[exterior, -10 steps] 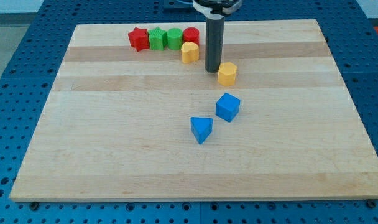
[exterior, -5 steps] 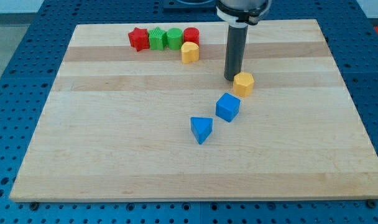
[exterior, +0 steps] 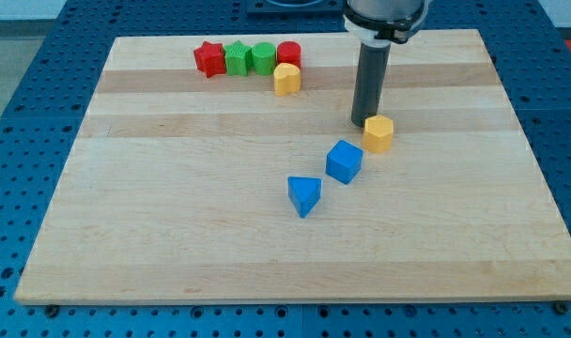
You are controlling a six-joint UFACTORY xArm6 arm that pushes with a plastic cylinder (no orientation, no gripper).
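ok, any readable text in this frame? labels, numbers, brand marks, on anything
None. No words, numbers, labels or signs can be read anywhere in the camera view.
The wooden board is plain.
The blocks carry no markings, including the yellow hexagonal block that my tip sits against and the blue cube below it.
The rod and the blue perforated table are unmarked too.

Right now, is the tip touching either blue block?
No, my tip rests against the yellow hexagonal block, apart from the blue cube and blue triangular block.
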